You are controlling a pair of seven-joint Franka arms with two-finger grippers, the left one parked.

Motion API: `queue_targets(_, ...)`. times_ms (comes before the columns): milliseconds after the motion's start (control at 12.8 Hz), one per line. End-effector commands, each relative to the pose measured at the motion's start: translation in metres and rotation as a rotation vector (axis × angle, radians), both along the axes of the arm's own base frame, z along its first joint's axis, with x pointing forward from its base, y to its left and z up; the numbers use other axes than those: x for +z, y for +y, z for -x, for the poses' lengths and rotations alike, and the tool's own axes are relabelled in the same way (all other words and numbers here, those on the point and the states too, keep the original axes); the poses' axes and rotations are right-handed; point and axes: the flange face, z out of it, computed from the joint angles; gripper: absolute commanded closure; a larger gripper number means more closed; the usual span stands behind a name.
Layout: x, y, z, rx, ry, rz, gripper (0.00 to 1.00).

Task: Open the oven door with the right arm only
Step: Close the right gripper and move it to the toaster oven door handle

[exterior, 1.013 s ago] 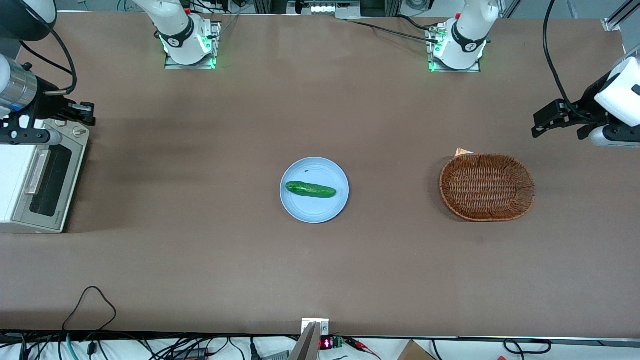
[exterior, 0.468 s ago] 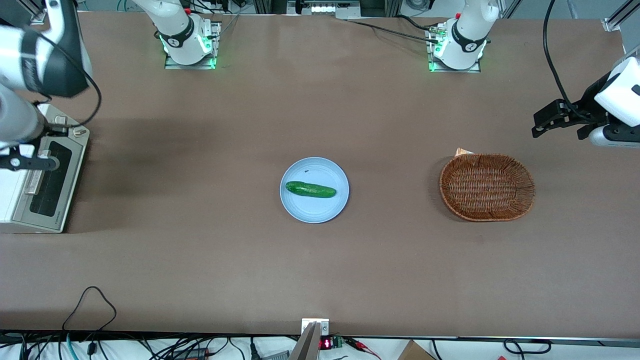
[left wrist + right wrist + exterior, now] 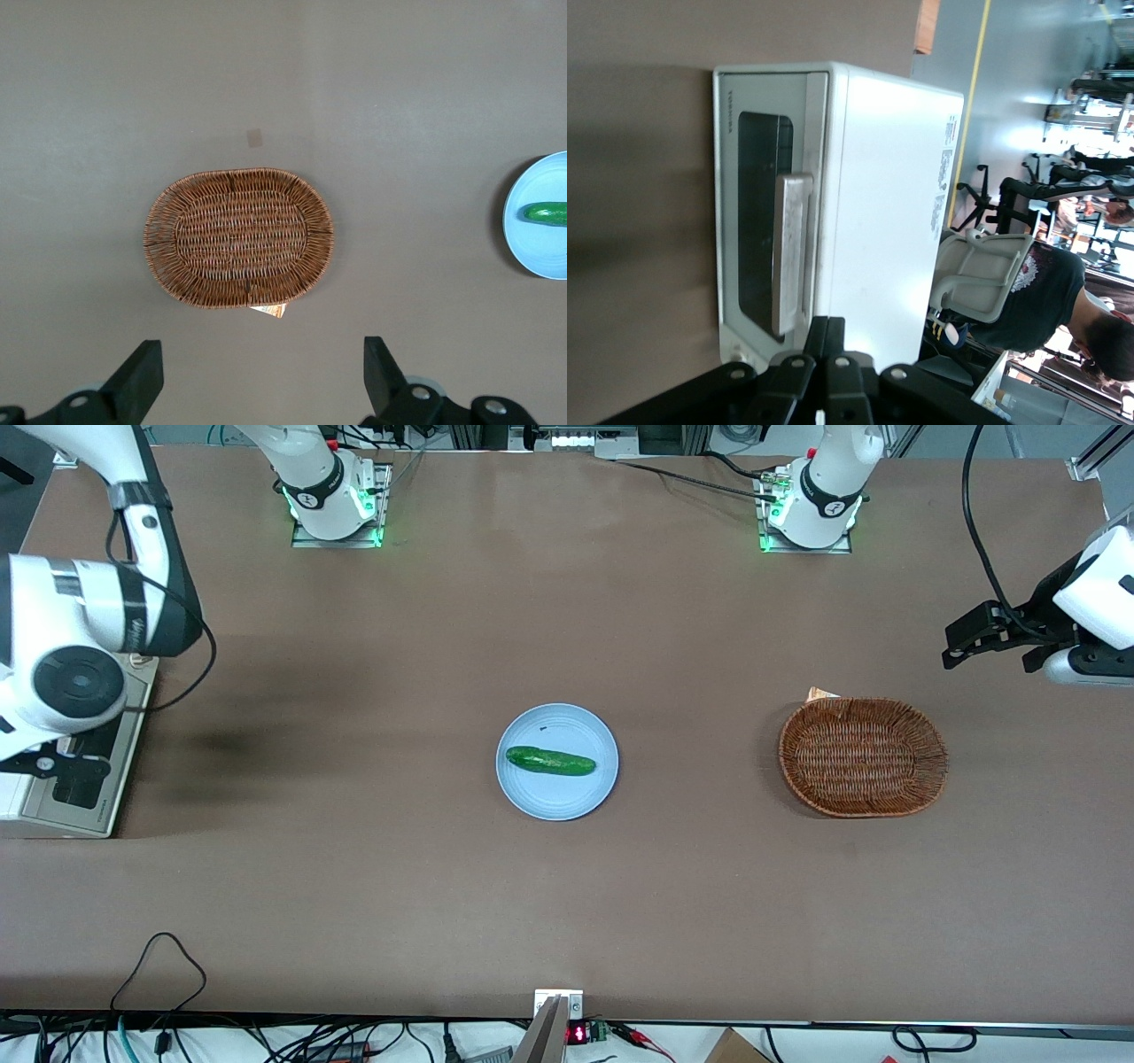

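The toaster oven point(image 3: 877, 204) sits at my working end of the desk point(image 3: 567, 903), and its oven door point(image 3: 757, 230) is closed flush against the white body. My pincer point(image 3: 827, 354) hangs just above the door, near one end of it. Its two black fingers are pressed together with nothing between them.

I judge the door to be a stiff framed panel with a dark glass window. It should be rigid and fairly light, swinging on a hinge I cannot see. The glass is the fragile part, so I would keep off it. The silver bar handle point(image 3: 790, 252) is where to take hold. It stands proud of the panel and runs along its length, with a gap underneath that a finger could hook or straddle. Bare metal is likely slippery, so I would grip around the bar near its middle rather than push on its face. The oven looks small and light, so a hard pull may drag the whole box across the desk.

Toward the middle of the desk, a pale blue plate point(image 3: 556, 804) holds a single cucumber point(image 3: 549, 761). Farther toward the parked arm's end is an oval wicker basket point(image 3: 932, 731). I see nothing inside it, only a small orange-and-white scrap point(image 3: 819, 693) peeking out at its rim.
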Motion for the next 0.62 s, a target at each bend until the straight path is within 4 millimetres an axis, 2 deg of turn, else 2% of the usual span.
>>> queue_targets(0,-0.027,-0.007,0.007,0.028,-0.06,0.061,0.99)
queue_targets(390,-0.054,-0.029,0.012,0.067,-0.07,0.008,0.99)
queue_targets(545,-0.058,-0.04,0.014,0.067,-0.083,-0.009,0.99)
